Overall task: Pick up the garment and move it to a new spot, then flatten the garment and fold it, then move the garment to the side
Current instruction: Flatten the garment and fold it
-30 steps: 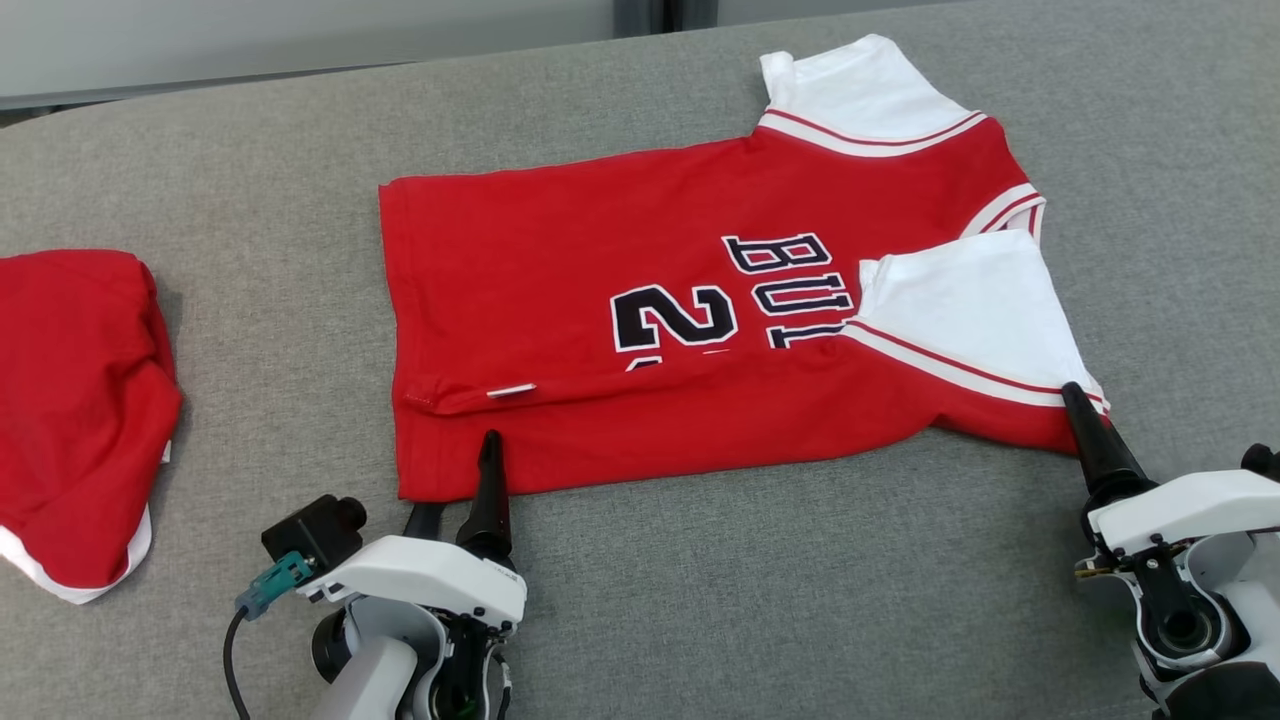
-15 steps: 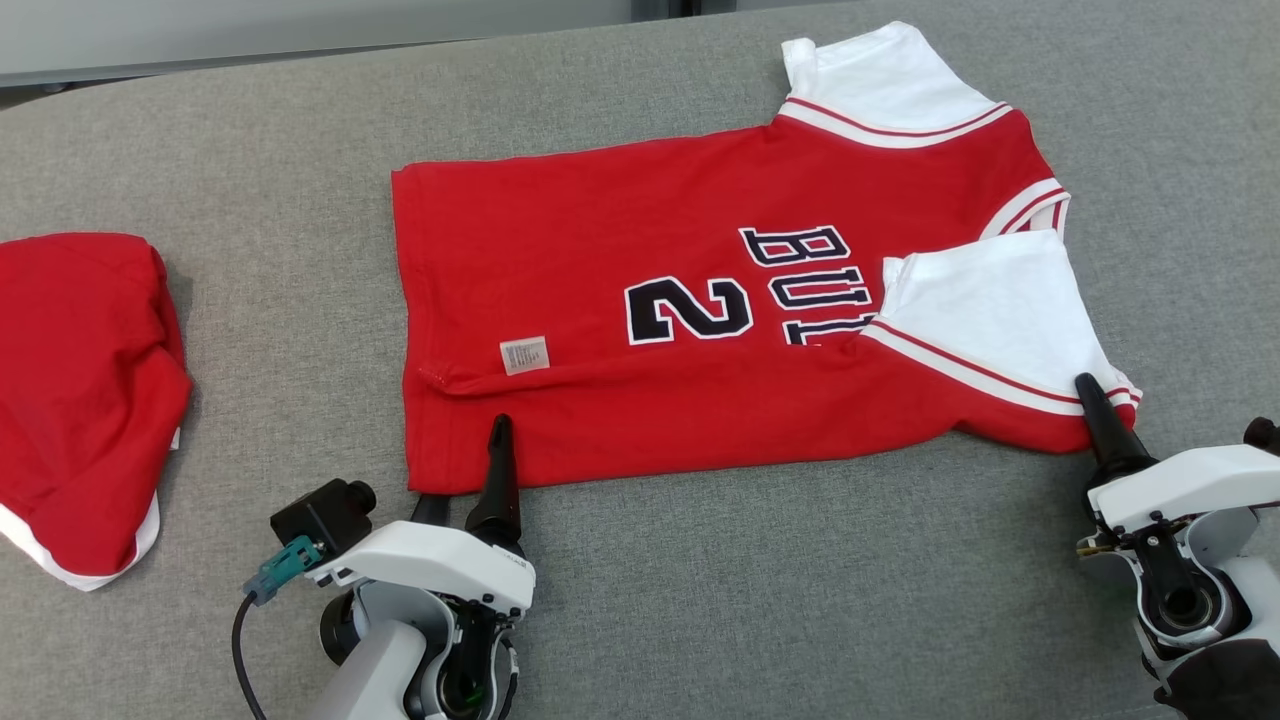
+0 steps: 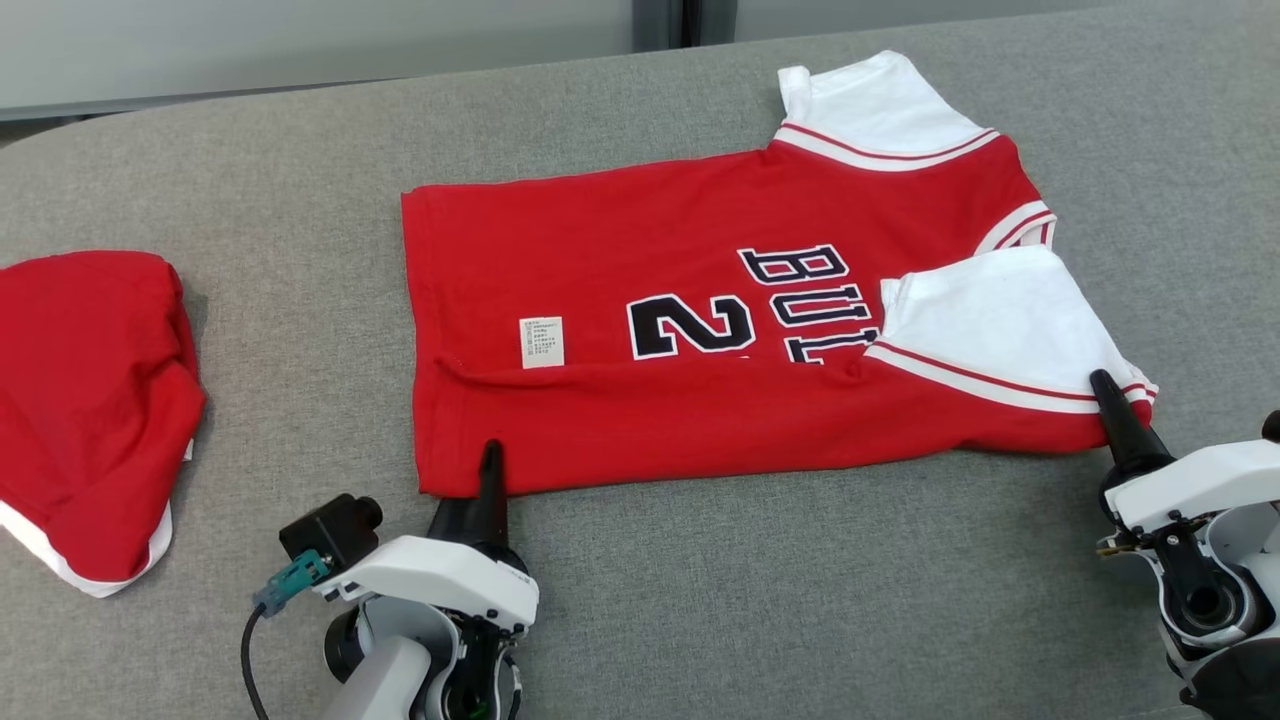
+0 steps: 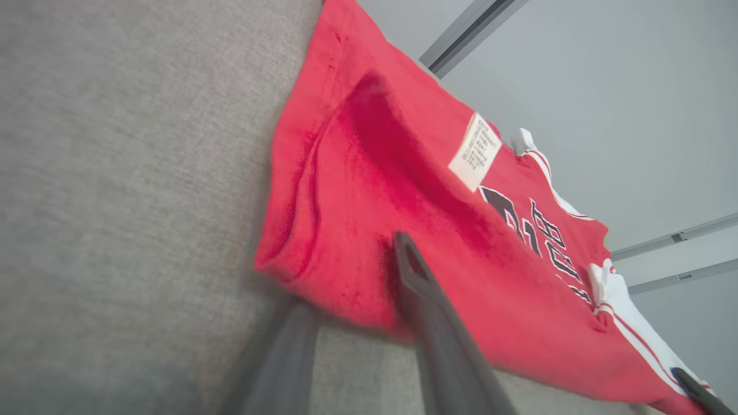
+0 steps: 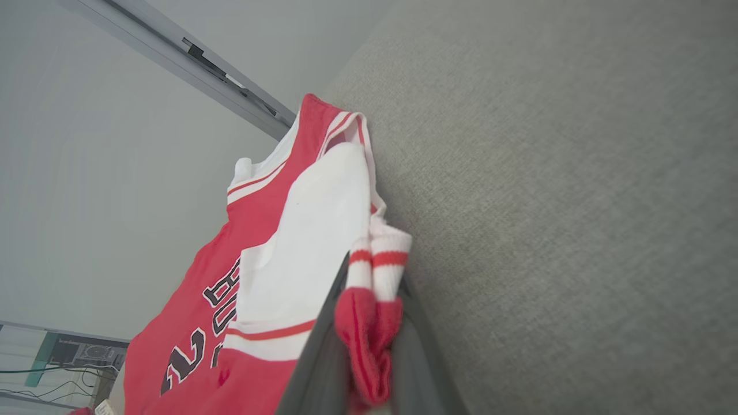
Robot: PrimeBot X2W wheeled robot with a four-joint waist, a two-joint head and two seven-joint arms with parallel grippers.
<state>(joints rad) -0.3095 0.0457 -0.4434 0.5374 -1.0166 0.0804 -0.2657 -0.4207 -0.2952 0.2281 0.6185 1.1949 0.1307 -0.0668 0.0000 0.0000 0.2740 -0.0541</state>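
The garment (image 3: 700, 300) lies flat on the grey padded surface (image 3: 750, 600) with its long axis running left to right: hem at the left, collar and sleeves at the right. Its near long edge is already turned over onto the body, which leaves the care label (image 3: 541, 342) face up. Both arms sit on the near side, one at each end of that folded edge. The right gripper (image 3: 1103, 385) is clenched on the near right end, and its wrist view shows the cuff of the white sleeve (image 3: 990, 320) and some red cloth bunched between its fingers. The left gripper (image 3: 468, 482) is at the near left hem corner with its fingers parted, one lying on top of the cloth and the other low beside the edge, so it grips nothing. The cloth therefore lies straight ahead of both sets of jaws, towards the far side. Any fold across the long axis would probably need the left jaws to take the corner first, since a lift from the right end alone would likely skew the edge. The surface is soft and woven (it may drag on cloth that is slid, not lifted) with open room near and far. A second red garment (image 3: 90, 400) lies well apart at the left, and a pale wall (image 3: 300, 40) stands beyond the far edge.
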